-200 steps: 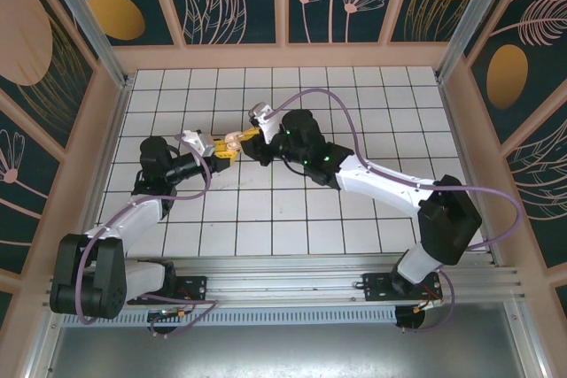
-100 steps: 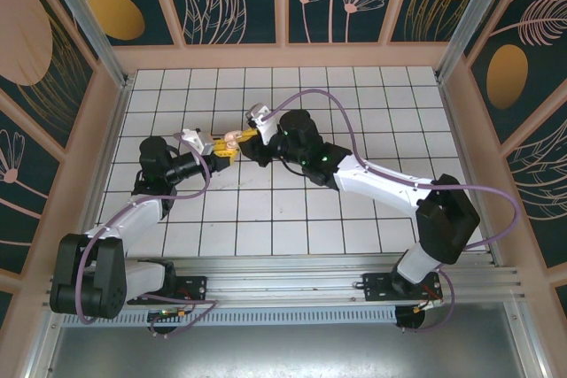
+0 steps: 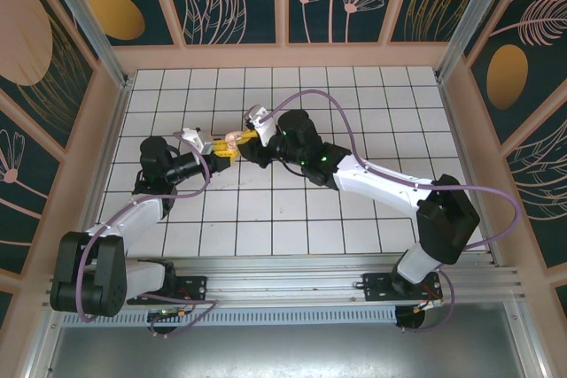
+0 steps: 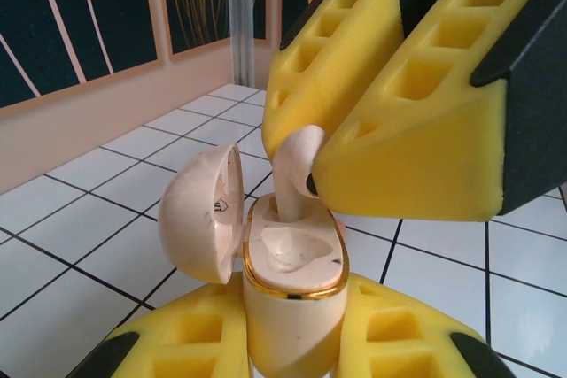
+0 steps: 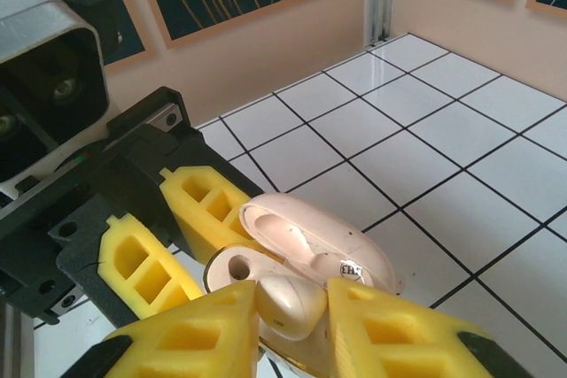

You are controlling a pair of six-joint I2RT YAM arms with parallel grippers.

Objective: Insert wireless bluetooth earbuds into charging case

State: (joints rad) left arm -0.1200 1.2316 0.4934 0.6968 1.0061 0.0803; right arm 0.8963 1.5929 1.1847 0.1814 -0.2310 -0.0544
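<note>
Left gripper [image 3: 221, 152] kept clamped on the open charging case [image 4: 285, 307], into whose socket, just below the right gripper [image 5: 292, 312], the stem of the beige earbud [image 4: 291, 170] pinched between its pads is set, right wrist noted nudged slightly closer than a second earlier.

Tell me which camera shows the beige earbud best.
Left wrist: the earbud stands side-on, stem dipping into the open case. Right wrist shows its rounded head pinched in the right gripper, stem hidden. Top external gives a pale speck.
</note>
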